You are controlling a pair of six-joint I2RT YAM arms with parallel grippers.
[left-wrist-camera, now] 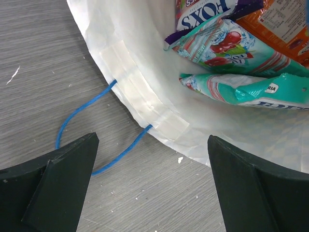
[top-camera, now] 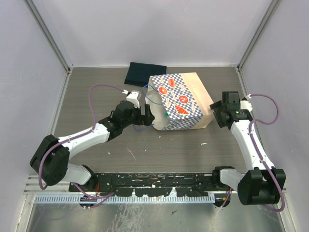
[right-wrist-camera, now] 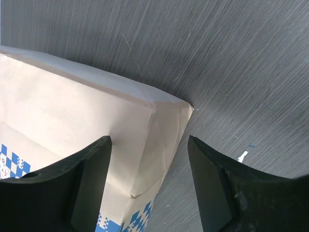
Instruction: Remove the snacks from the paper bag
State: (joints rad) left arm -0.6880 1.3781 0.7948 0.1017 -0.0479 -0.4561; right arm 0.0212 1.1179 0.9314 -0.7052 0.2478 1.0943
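Observation:
The paper bag (top-camera: 178, 99), blue-and-white checkered with orange-red marks, lies on its side with its mouth facing left. My left gripper (top-camera: 147, 116) stands open at that mouth, nothing between its fingers (left-wrist-camera: 58, 183). Inside the cream-white bag (left-wrist-camera: 145, 58) lie the snacks: a teal pouch (left-wrist-camera: 251, 89), a teal one with cherries (left-wrist-camera: 222, 48), an orange one (left-wrist-camera: 285, 24) and a purple one (left-wrist-camera: 212, 12). A blue cord handle (left-wrist-camera: 77, 113) loops on the table. My right gripper (top-camera: 216, 113) is open and straddles the bag's bottom corner (right-wrist-camera: 159, 125), with a gap on its right side.
A dark navy folded cloth (top-camera: 145, 72) lies behind the bag near the back wall. Grey walls close the table on the left, back and right. Small white scraps dot the table in front of the bag (top-camera: 203, 143).

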